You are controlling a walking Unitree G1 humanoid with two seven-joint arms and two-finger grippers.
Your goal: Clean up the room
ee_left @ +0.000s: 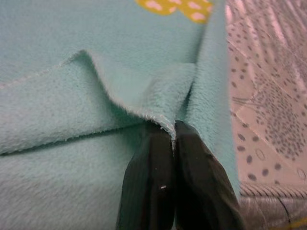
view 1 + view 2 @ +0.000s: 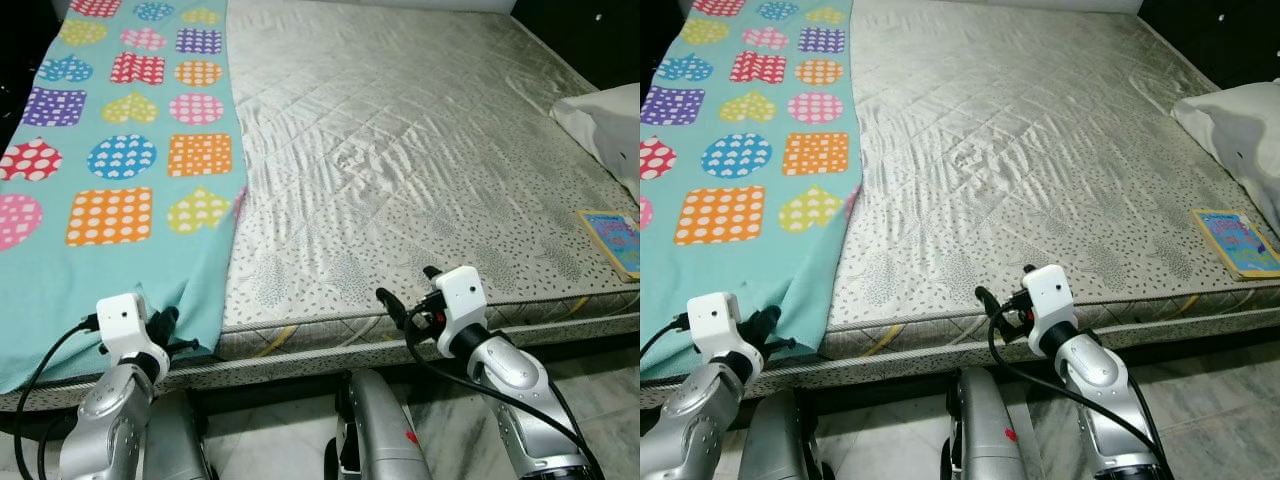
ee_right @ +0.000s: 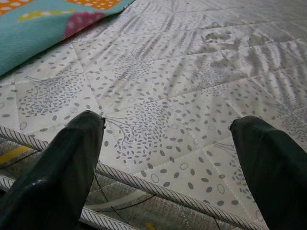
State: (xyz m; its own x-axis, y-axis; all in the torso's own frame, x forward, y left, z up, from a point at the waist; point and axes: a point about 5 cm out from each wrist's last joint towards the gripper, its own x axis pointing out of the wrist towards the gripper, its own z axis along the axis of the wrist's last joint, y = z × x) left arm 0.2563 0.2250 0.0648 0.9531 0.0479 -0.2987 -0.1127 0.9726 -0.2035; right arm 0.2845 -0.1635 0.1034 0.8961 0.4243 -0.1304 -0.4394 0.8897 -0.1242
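Blanket (image 2: 120, 150) corner pinched in left gripper (image 1: 173, 136) at mattress (image 2: 420, 170) edge.

Home bedroom: big bare quilted mattress (image 2: 420, 170), teal fleece blanket (image 2: 120, 140) w/ hearts, pillow (image 2: 1240, 130), kids' book (image 2: 1236, 240), tiled floor (image 2: 1230, 400).

Bright, even light covers the silvery quilted mattress (image 2: 400, 150), its satin creases glinting toward 12 o'clock. Both head views are sharp, darkening to black at the upper corners. In the left wrist view the fuzzy turquoise fleece blanket (image 1: 72, 115) is soft and slightly blurred up close; the right wrist view's near black fingers (image 3: 62, 167) are unfocused.
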